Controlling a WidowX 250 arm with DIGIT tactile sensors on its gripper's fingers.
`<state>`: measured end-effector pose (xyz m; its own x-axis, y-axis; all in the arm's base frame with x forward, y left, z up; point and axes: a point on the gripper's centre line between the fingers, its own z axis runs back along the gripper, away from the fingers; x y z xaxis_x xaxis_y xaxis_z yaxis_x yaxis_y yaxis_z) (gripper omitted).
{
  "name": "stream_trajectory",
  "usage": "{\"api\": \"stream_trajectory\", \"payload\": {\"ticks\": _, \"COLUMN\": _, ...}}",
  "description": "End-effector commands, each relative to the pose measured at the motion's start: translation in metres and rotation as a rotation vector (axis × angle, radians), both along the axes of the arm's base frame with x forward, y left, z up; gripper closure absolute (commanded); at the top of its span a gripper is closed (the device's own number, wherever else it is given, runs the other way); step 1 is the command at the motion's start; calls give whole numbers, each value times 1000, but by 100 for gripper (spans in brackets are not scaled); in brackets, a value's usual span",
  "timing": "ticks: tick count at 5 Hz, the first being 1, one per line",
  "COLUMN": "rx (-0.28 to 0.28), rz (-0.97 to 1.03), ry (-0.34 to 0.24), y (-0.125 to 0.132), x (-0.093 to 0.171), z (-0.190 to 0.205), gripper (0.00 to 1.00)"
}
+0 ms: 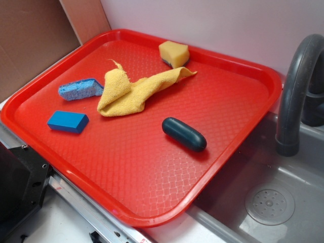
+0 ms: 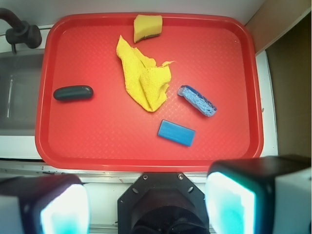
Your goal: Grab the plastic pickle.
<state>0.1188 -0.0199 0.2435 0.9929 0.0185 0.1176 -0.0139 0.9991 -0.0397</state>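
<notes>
A large red rectangular plastic tray (image 1: 152, 172) with a raised rim and a textured floor fills most of both views; it carries five loose things. Beside it sits a grey sink basin (image 1: 283, 177) with a round drain, and a dark grey curved faucet (image 1: 296, 86) rises at the tray's edge.

On the tray, largest first: one crumpled yellow cloth (image 2: 144, 75) lies near the middle, spread toward the far rim. One dark teal-green oblong plastic pickle (image 2: 73, 92) with rounded ends lies on its side on bare tray floor toward the sink side, well apart from the cloth and from everything else, with nothing over it or against it. One light-blue porous sponge (image 2: 197, 100) lies just beside the cloth on its other side. One smooth blue rectangular block (image 2: 176, 132) lies near that sponge, closer to the near rim. One yellow sponge wedge (image 2: 147, 27) sits by the far rim, near the cloth's tip.

The claw (image 2: 146, 202) hangs off the tray at its near edge, its two fingers (image 2: 229, 200) spread wide apart and holding nothing, well away from the pickle.
</notes>
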Motion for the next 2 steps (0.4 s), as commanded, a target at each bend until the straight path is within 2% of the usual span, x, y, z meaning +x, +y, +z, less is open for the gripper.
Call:
{"api": "stream_trajectory", "payload": {"ticks": 1, "rx": 0, "rz": 0, "ry": 0, "y": 0, "x": 0, "z": 0, "gripper": 0}}
{"api": "stream_trajectory", "payload": {"ticks": 2, "rx": 51, "rz": -141, "ry": -24, "y": -11, "x": 17, "z": -4, "gripper": 0}}
